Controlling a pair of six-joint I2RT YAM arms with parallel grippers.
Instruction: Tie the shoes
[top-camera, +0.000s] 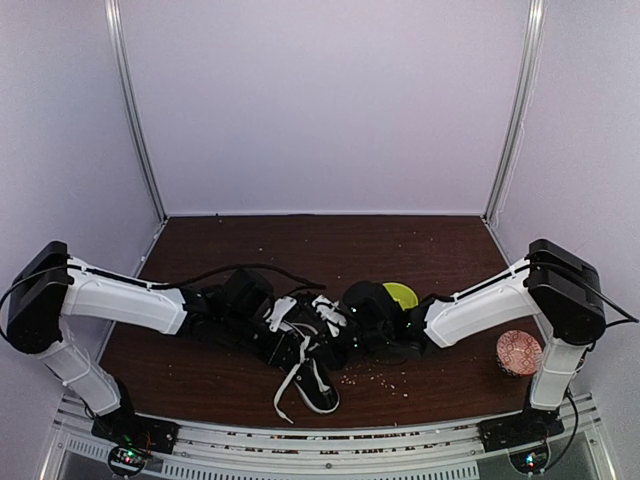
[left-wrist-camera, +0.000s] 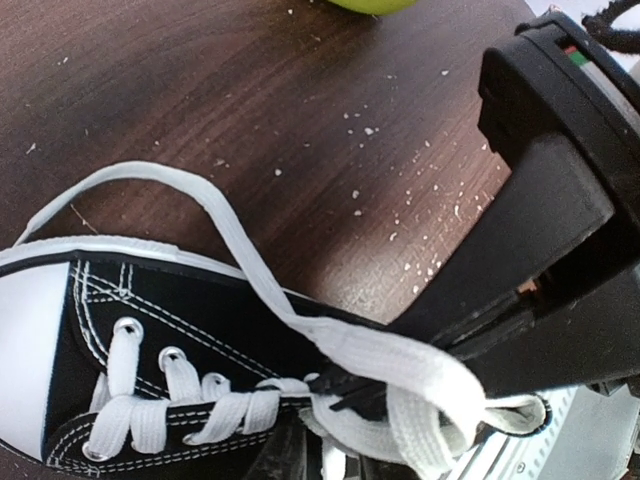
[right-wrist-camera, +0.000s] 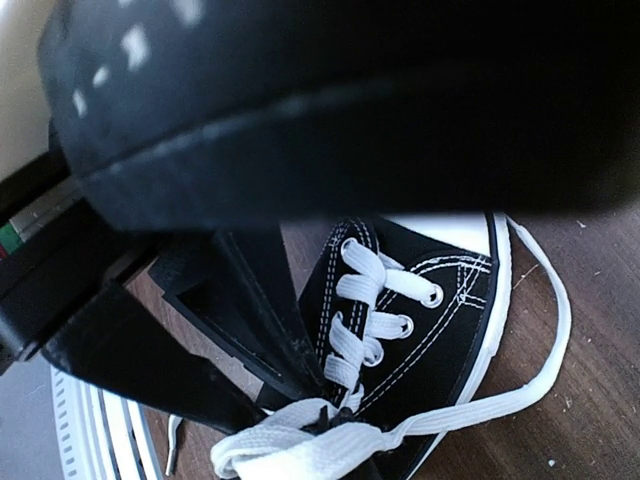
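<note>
Midway along the near edge of the brown surface (top-camera: 250, 240), a black canvas sneaker (top-camera: 320, 388) with white sole trim lies under two white-and-black arms that reach in from the near corners and meet over it. The left arm rises from its base to a high elbow by the left edge, then slopes down and inward toward the shoe. The right arm mirrors it, elbow high by the right edge.

The left tool (top-camera: 295, 338) and the right tool (top-camera: 340, 338) come nose to nose above the sneaker's lacing. The right tool is clenched tight, its tips at the white laces (left-wrist-camera: 190, 415) near the top eyelets; whether a lace is pinched between them cannot be told. The left tool's tips sit at the same bunch of lace, and it is slightly open.

One lace loop (left-wrist-camera: 150, 175) arcs out flat over the surface beside the white toe cap (left-wrist-camera: 30, 350), and a loose lace end (top-camera: 283, 392) trails toward the near edge. A yellow-green round object (top-camera: 401, 294) sits just behind the right wrist, a patterned bowl (top-camera: 518, 352) stands near the right edge, and pale crumbs (top-camera: 375, 378) dot the surface beside the shoe.
</note>
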